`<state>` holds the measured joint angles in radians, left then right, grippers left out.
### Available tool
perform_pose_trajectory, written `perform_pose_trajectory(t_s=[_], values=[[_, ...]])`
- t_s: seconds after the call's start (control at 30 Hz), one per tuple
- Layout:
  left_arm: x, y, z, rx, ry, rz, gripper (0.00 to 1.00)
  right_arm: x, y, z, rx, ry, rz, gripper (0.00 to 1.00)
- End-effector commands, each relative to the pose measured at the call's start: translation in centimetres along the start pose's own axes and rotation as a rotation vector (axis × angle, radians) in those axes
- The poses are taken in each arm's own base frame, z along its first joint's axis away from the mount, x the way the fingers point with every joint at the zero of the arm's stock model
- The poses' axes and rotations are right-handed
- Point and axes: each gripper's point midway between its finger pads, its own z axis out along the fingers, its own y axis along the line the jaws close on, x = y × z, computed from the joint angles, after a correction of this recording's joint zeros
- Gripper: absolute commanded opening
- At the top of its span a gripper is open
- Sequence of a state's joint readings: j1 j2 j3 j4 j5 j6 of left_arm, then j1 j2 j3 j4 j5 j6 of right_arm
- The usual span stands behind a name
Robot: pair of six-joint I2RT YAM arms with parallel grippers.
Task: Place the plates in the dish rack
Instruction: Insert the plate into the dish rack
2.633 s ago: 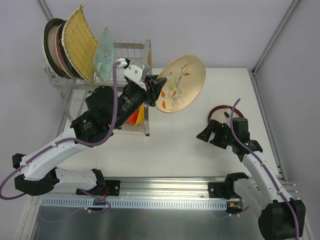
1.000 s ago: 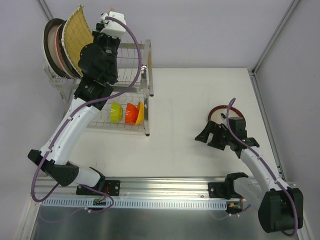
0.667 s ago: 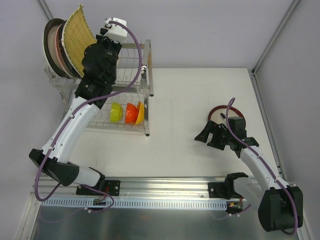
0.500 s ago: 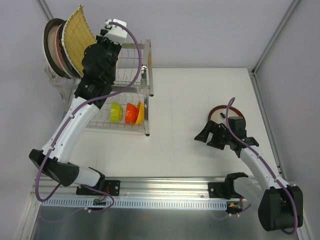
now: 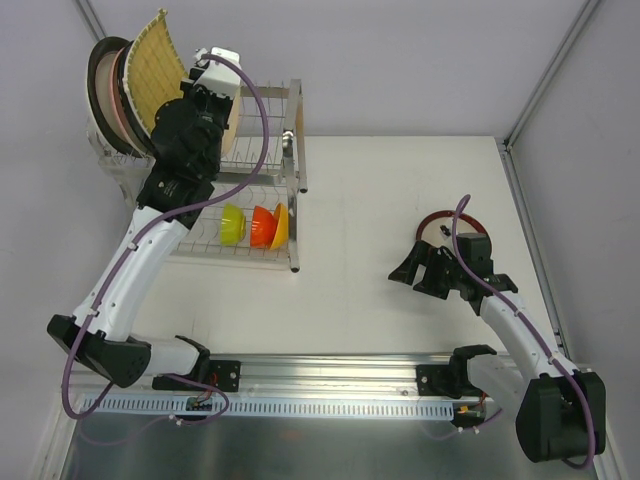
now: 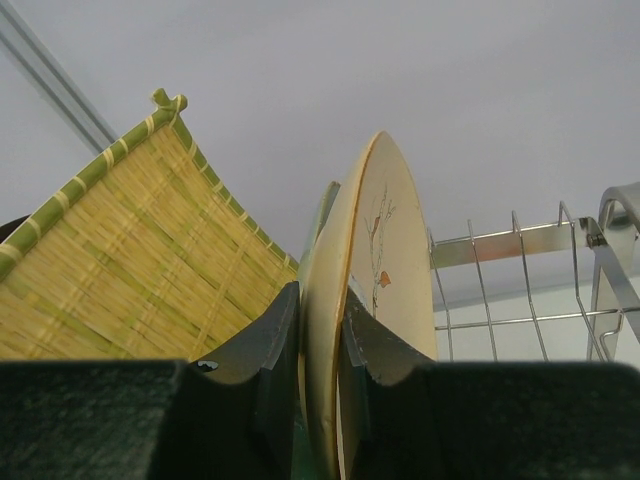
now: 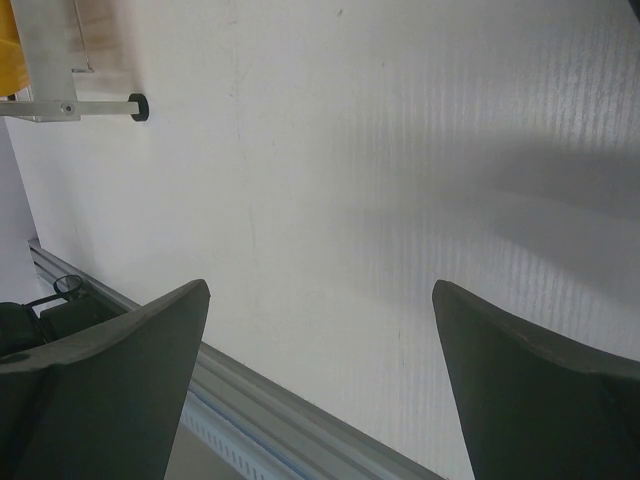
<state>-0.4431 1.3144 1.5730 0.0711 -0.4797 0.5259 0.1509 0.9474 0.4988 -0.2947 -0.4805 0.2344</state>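
Observation:
My left gripper is shut on the rim of the beige floral plate and holds it on edge over the upper tier of the silver wire dish rack. The yellow woven square stands just left of it, with the pale teal dish's edge between them. In the top view my left wrist hides part of the held plate and all of the teal dish. The dark-rimmed plate and the pink-and-white plate stand at the rack's left end. My right gripper is open and empty beside the red-rimmed plate, which lies on the table.
Green, orange and yellow bowls sit in the rack's lower tier. Upright prongs stand right of the held plate. The rack's foot and the rail at the table's near edge show in the right wrist view.
My left arm has carried the floral plate from over the table up to the rack's upper tier, and has just shifted slightly left. The right arm has barely moved.

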Motion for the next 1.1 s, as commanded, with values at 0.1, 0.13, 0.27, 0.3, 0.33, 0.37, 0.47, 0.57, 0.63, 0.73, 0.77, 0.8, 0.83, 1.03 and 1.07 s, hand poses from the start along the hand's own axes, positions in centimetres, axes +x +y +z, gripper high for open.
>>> perform_pose_trajectory(t_s=[0.1, 0.13, 0.27, 0.3, 0.33, 0.37, 0.47, 0.57, 0.63, 0.73, 0.77, 0.8, 0.83, 1.03, 1.07], values=[[-6.0, 3.7, -2.0, -0.067, -0.199, -0.141, 0.14, -0.6, 0.5, -0.1, -0.025, -0.014, -0.013, 0.99], [-6.1, 3.9, -2.1, -0.073, -0.2, -0.144, 0.16, -0.6, 0.5, -0.1, -0.027, -0.016, -0.015, 1.0], [-6.0, 4.5, -2.1, -0.094, -0.194, -0.153, 0.22, -0.5, 0.5, -0.2, -0.026, -0.013, -0.014, 1.0], [-6.0, 4.5, -2.1, -0.095, -0.194, -0.157, 0.25, -0.6, 0.5, -0.2, -0.026, -0.016, -0.015, 1.0], [-5.9, 4.6, -2.1, -0.098, -0.193, -0.157, 0.26, -0.6, 0.5, -0.3, -0.027, -0.017, -0.014, 1.0], [-5.9, 4.7, -2.1, -0.103, -0.19, -0.155, 0.26, -0.6, 0.6, -0.3, -0.027, -0.017, -0.014, 1.0], [-5.8, 5.1, -2.1, -0.117, -0.189, -0.159, 0.28, -0.5, 0.5, -0.3, -0.025, -0.013, -0.015, 1.0], [-6.2, 5.2, -2.3, -0.11, -0.201, -0.17, 0.31, -0.5, 0.6, -0.4, -0.027, -0.015, -0.018, 1.0], [-6.6, 5.1, -2.5, -0.093, -0.217, -0.183, 0.36, -0.6, 0.6, -0.4, -0.025, -0.014, -0.016, 1.0], [-7.4, 5.2, -3.1, -0.07, -0.245, -0.211, 0.41, -0.7, 0.7, -0.5, -0.027, -0.017, -0.02, 0.99], [-7.5, 5.2, -3.2, -0.066, -0.249, -0.221, 0.42, -0.7, 0.8, -0.6, -0.025, -0.018, -0.02, 1.0], [-7.6, 5.0, -3.3, -0.054, -0.255, -0.224, 0.44, -0.8, 0.9, -0.6, -0.027, -0.019, -0.023, 1.0], [-7.8, 5.1, -3.6, -0.049, -0.264, -0.232, 0.49, -0.8, 0.9, -0.7, -0.025, -0.019, -0.024, 0.99], [-9.0, 5.2, -5.1, 0.0, -0.316, -0.267, 0.64, -1.3, 1.3, -1.0, -0.028, -0.032, -0.031, 1.0], [-9.3, 5.3, -5.4, 0.006, -0.326, -0.281, 0.73, -1.4, 1.2, -1.1, -0.024, -0.034, -0.031, 1.0]])
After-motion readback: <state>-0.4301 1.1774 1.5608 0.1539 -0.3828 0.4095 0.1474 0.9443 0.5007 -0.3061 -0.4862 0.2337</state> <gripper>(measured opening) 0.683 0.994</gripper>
